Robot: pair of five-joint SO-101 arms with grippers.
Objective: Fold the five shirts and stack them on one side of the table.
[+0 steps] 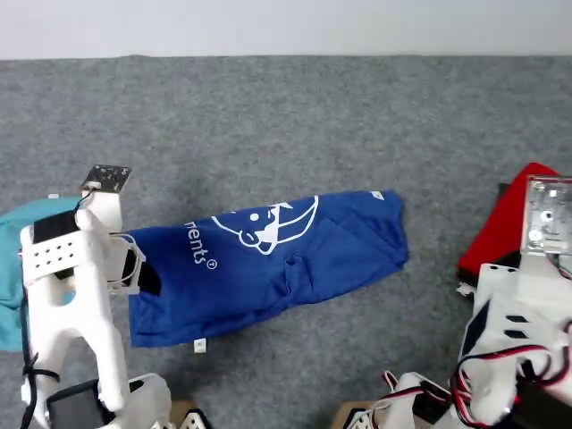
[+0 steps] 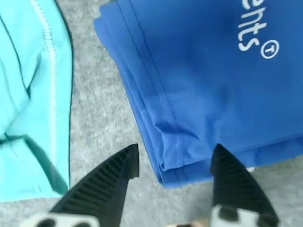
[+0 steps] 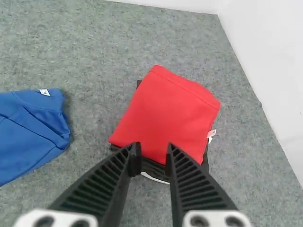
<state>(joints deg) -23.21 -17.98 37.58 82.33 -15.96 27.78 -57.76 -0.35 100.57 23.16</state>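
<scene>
- Done so far, by the look of it: red cotton shirt (image 3: 165, 113), folded into a neat rectangle, resting on a dark folded garment (image 3: 154, 166) at the desk's right edge, as the start of the stack.
- In hand: royal-blue shirt with white print (image 1: 268, 259), lying across the middle of the grey felt-covered desk (image 1: 313, 116), doubled lengthwise into a long band with layered hems, but rumpled and not down to stack size.
- Left to do, judging from this: finishing and moving the blue shirt, then folding the turquoise shirt (image 1: 16, 228), bunched loosely at the left edge, then any further shirts.
- Left end effector (image 2: 175, 156): jaws wide apart, empty, poised over the blue shirt's near corner on the left-edge side, straddling the stacked hems.
- Right end effector (image 3: 152, 149): fingers slightly apart, holding nothing, hanging above the near side of the red shirt.
- In the way: little. Turquoise cloth just beside the blue corner, parted from it by a strip of bare felt, likely easy to snag with so wide a grip.
</scene>
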